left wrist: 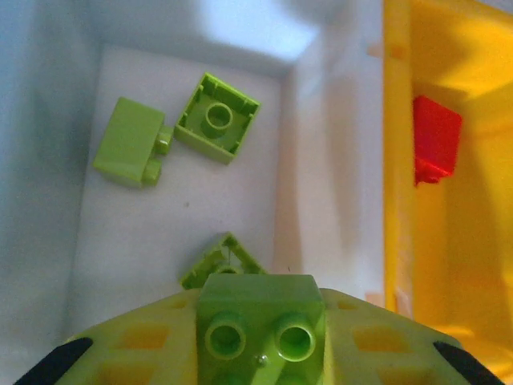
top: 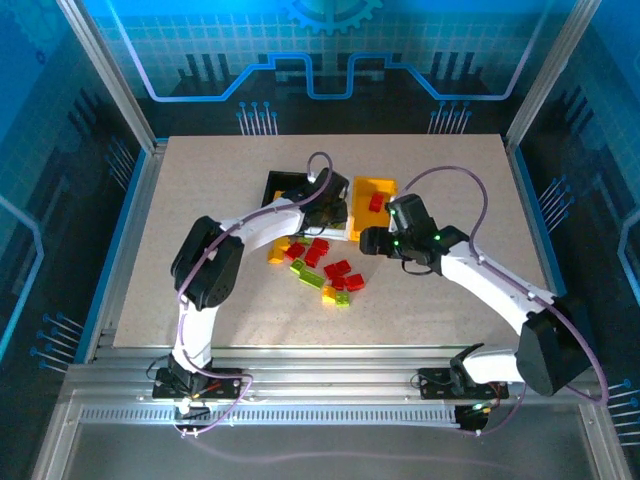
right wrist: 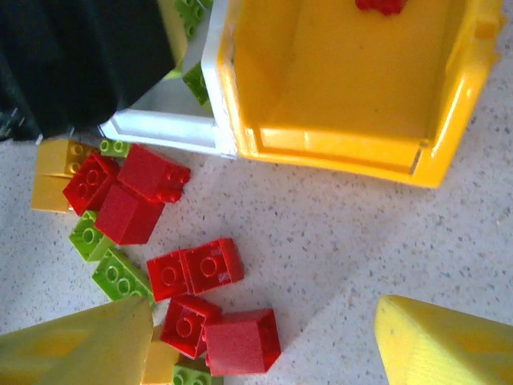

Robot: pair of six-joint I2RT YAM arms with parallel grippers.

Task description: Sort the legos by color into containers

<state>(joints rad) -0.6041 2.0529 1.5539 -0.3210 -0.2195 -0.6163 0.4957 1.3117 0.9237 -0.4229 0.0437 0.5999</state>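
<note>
My left gripper hangs over the white container, shut on a lime green lego. Three more green legos lie on that bin's floor. Beside it on the right, the yellow container holds a red lego. My right gripper stands open well above the table, in front of the yellow container, with red legos under its left finger. Loose red, green and yellow-orange legos lie on the table in front of the bins. The black container stands left of the white one.
The three bins stand side by side at mid-table, with both arms meeting over them. The brick pile lies between the arms, nearer the bases. Metal frame posts and blue panels enclose the table.
</note>
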